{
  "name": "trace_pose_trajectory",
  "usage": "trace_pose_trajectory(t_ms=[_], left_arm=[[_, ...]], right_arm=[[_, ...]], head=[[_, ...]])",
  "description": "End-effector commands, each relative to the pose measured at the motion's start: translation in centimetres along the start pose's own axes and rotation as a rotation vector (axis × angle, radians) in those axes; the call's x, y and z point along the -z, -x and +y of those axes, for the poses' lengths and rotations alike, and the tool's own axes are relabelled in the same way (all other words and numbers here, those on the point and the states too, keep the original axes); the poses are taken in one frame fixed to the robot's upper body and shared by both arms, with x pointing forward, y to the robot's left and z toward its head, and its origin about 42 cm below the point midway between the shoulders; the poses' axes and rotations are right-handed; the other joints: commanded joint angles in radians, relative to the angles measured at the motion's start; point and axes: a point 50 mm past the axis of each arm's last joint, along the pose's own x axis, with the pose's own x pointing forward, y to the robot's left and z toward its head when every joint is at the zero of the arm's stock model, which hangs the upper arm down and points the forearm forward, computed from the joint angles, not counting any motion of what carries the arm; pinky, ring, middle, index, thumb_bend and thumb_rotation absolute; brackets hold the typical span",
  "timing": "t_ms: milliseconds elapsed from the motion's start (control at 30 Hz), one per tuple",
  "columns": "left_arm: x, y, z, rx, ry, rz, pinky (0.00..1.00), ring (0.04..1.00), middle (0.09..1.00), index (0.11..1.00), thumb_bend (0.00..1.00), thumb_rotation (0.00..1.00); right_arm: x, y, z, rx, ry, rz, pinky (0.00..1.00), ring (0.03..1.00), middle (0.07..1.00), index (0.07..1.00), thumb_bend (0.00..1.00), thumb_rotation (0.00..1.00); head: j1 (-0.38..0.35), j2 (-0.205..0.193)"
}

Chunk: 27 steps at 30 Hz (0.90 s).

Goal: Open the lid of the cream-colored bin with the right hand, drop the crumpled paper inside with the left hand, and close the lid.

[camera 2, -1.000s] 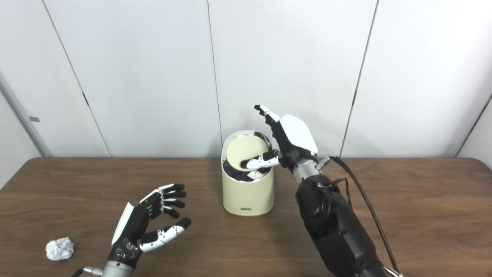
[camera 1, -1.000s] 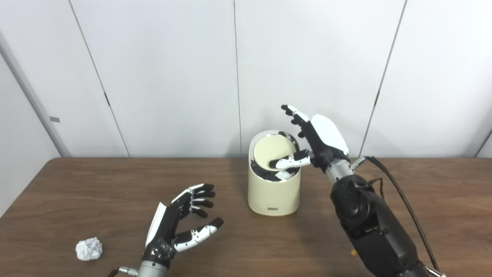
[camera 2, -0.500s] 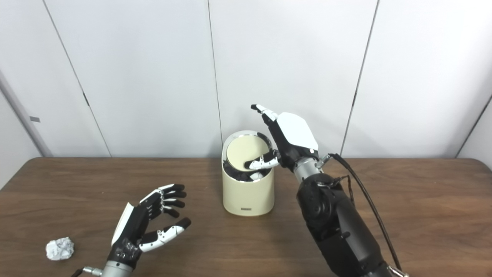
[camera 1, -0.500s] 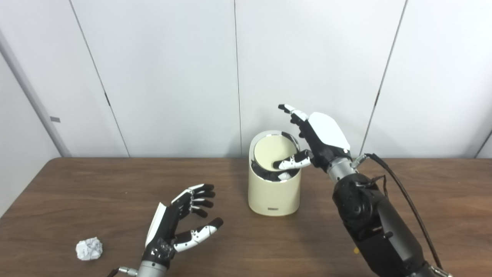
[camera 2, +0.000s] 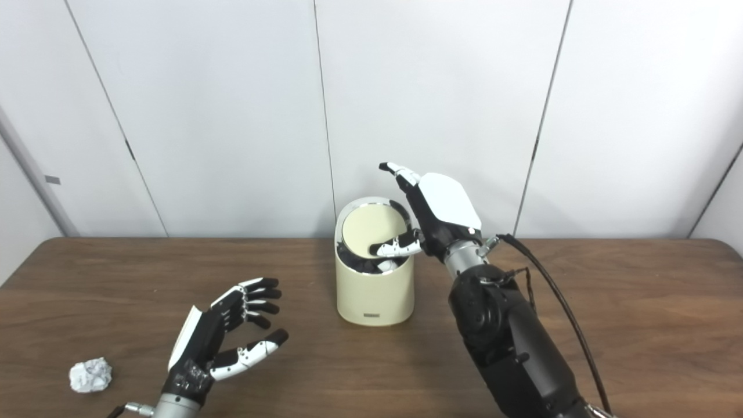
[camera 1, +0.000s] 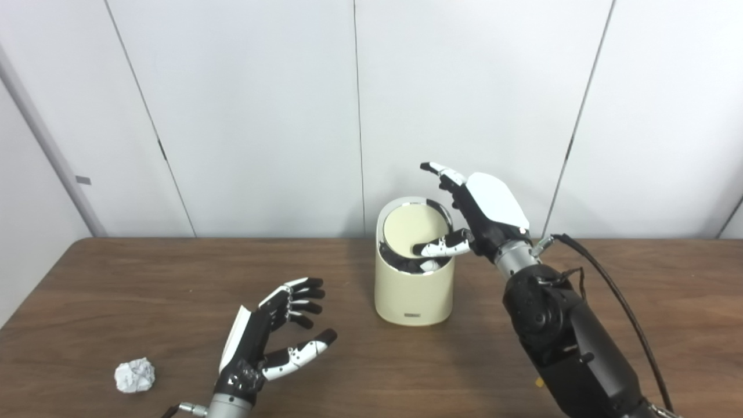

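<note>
The cream-colored bin (camera 1: 413,290) stands mid-table near the wall. Its round swing lid (camera 1: 411,230) is tilted, with a dark shiny rim along its front edge that mirrors the white thumb. My right hand (camera 1: 479,212) is open above the bin's right rim, thumb lying across the lid and fingers raised over the back. The crumpled paper (camera 1: 134,375) lies on the table at the front left. Open and holding nothing, my left hand (camera 1: 273,337) hovers over the table right of the paper and clear of it.
The brown wooden table (camera 1: 667,302) runs the full width, backed by a white panelled wall (camera 1: 261,116). A black cable (camera 1: 615,313) trails from my right forearm over the table's right side.
My right hand has barely moved over the bin, its thumb staying on the tilted lid. The left hand and the paper have not moved.
</note>
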Motion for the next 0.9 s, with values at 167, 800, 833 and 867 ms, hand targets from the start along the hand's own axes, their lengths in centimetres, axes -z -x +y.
trace_pose_trajectory(t_ms=[167, 800, 833, 867], left_arm=[[-1.5, -0.9, 0.6, -0.013, -0.001, -0.066, 0.56, 0.66, 0.736, 0.773, 0.65, 0.19], [-1.4, -0.9, 0.7, -0.008, -0.011, -0.067, 0.56, 0.662, 0.735, 0.773, 0.64, 0.2], [-1.5, -0.8, 0.7, -0.008, -0.01, -0.067, 0.56, 0.664, 0.739, 0.773, 0.64, 0.19], [-1.5, -0.8, 0.6, -0.009, -0.008, -0.066, 0.56, 0.664, 0.739, 0.773, 0.64, 0.19]], right_arm=[[0.0, -0.8, -0.6, -0.015, 0.142, -0.011, 0.75, 0.854, 0.93, 0.917, 0.88, 0.15], [1.2, -0.2, -3.0, 0.106, -0.22, 0.053, 0.64, 0.802, 0.891, 0.9, 0.64, 0.46], [1.4, -0.1, -3.2, 0.114, -0.238, 0.053, 0.63, 0.788, 0.88, 0.901, 0.63, 0.48], [1.5, 0.1, -3.5, 0.125, -0.262, 0.052, 0.63, 0.788, 0.88, 0.901, 0.63, 0.48]], head=[[0.004, 0.005], [0.005, -0.001], [0.004, -0.001], [0.004, -0.001]])
